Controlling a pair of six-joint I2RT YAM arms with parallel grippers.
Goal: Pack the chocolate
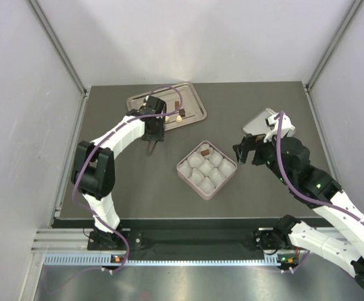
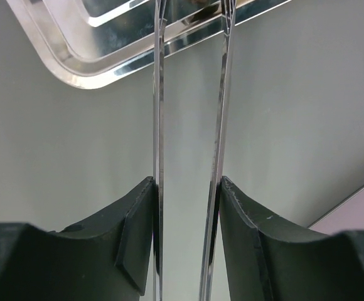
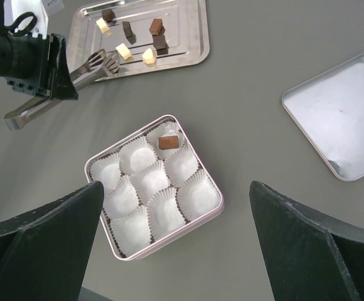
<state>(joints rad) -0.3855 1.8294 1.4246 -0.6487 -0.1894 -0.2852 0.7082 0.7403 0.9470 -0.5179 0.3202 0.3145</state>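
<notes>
Pick-up step, by the look of it: the left gripper [image 1: 155,132], jaws part-closed on the tongs [image 3: 91,66], holds their empty tips at the tray [image 3: 188,31] edge near the chocolate [image 3: 124,51], one piece lying in the box [image 3: 138,254], the right gripper [image 1: 240,153] wide open and empty; next, straddle one piece and squeeze gently.

Table [image 1: 138,188]: flat dark grey, no pattern. Tray [image 3: 188,31], far left: mirror silver. Chocolate [image 3: 156,26] on it: some dark brown, some cream-white. Box [image 3: 177,232]: pale pink rim. Paper cups [image 3: 149,182]: white, pleated; one holds a mid-brown piece [image 3: 168,142]. Tongs [image 3: 94,63]: silver. Square tin [image 3: 345,119], right: silver rim, frosty white floor. Left arm [image 1: 120,133], right arm [image 1: 345,207]: white shells, black joints. Cable [image 1: 167,86]: purple.
</notes>
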